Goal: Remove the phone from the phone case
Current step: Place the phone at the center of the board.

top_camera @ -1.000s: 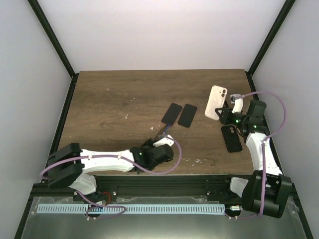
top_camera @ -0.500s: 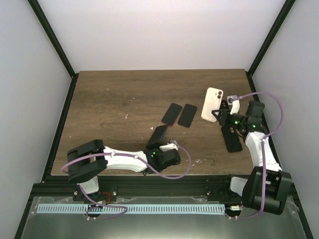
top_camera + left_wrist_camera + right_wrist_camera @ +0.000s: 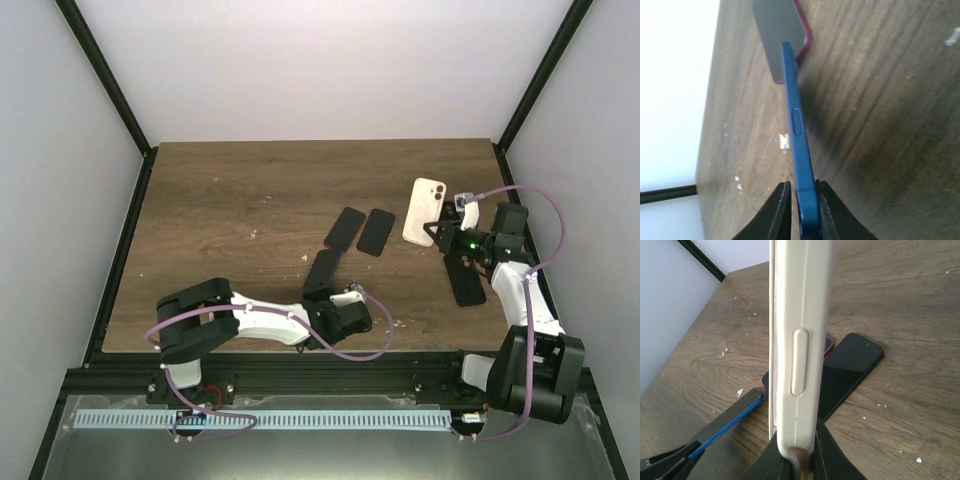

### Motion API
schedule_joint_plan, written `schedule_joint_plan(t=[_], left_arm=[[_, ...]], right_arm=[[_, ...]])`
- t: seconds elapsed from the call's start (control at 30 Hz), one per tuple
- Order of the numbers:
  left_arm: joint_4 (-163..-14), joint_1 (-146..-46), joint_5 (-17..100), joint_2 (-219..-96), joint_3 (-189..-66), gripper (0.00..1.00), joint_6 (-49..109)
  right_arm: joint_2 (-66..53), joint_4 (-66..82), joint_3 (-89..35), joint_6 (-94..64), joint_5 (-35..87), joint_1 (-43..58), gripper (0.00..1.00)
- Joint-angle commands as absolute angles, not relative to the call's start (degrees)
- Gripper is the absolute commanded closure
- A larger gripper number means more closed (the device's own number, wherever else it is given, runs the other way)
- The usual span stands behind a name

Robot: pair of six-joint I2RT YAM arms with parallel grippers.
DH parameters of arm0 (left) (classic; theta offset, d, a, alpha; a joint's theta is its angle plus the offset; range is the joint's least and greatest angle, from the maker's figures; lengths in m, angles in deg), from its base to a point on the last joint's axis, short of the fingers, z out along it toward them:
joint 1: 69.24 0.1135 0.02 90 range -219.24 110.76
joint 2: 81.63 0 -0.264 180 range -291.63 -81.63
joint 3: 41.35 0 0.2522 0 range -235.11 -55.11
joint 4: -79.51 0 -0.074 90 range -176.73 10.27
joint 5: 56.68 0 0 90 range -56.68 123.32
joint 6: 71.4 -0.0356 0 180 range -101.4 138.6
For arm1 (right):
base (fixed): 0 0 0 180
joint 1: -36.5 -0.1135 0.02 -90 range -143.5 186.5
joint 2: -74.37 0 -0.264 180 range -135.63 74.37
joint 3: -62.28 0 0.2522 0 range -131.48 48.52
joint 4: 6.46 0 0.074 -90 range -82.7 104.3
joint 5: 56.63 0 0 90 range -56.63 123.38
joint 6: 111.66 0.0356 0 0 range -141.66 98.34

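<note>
The right gripper [image 3: 800, 452] pinches the cream-white cased phone [image 3: 800, 340] by one end, likely keeping its rim reachable. At eight o'clock from it, the left gripper [image 3: 802, 205] nips a blue-edged slim phone [image 3: 797, 130] edgewise.

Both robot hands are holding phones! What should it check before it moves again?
1. Left gripper shut on the blue phone: ok.
2. Right gripper shut on the white phone: ok.
3. Grippers well apart in the top view: ok.
4. Whether the white phone is bare yet: cannot tell.
5. Room near the right gripper: not ok, a black phone lies close beside it on the table and might get bumped.
</note>
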State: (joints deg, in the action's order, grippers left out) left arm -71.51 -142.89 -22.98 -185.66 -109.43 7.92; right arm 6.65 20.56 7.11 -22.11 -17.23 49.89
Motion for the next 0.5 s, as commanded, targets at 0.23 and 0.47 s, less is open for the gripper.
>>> schedule_joint_plan(t=[0.23,0.47], left_arm=[[-72.18,-143.62,-18.04,-188.68,-110.79,0.77,10.28],[-72.29,-143.60,-16.32,-188.28,-110.56,0.58,12.92]], right_arm=[[5.85,19.43,6.01,-22.89,-18.36,50.21,0.99],[5.68,19.43,5.95,-22.81,-18.22,50.20,0.99]])
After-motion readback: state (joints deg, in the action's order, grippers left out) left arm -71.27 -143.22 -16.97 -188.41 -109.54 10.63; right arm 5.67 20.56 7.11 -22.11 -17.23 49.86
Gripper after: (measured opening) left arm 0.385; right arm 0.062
